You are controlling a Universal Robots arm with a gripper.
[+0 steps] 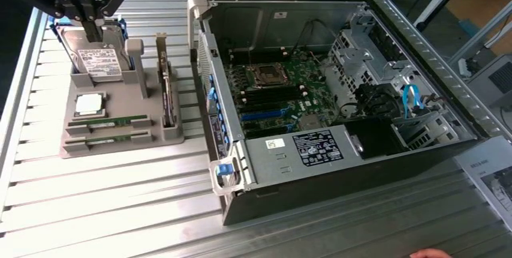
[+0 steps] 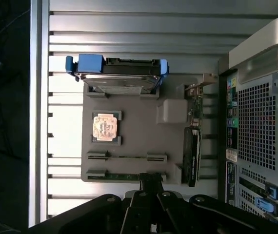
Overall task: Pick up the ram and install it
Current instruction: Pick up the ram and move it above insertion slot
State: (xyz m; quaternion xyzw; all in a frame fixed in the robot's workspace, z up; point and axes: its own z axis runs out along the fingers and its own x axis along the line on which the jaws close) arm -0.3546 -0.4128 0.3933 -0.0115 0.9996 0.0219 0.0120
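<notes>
At the exterior view's six o'clock edge, a person's fingertip (image 1: 428, 253) showed. At about eight o'clock, the nearer ram stick (image 1: 108, 140) (image 2: 119, 175) stood on its long edge in the gray holder (image 1: 120, 151) (image 2: 139, 122). Its long axis ran from nine to three o'clock, parallel to the holder's near edge. The farther ram stick (image 1: 108, 123) (image 2: 127, 157) stood parallel just behind it. Beyond them sat the processor chip (image 1: 90, 104) (image 2: 105, 126), then the upright hard drive (image 1: 100, 60) (image 2: 119, 80). The expansion card (image 1: 166, 90) (image 2: 191, 156) stood on their three o'clock side, just beside the open computer case (image 1: 272, 156) (image 2: 261, 122). At eleven o'clock the gripper (image 1: 95, 25) (image 2: 151, 181) hung in front of the hard drive, fingers pressed together and empty.
</notes>
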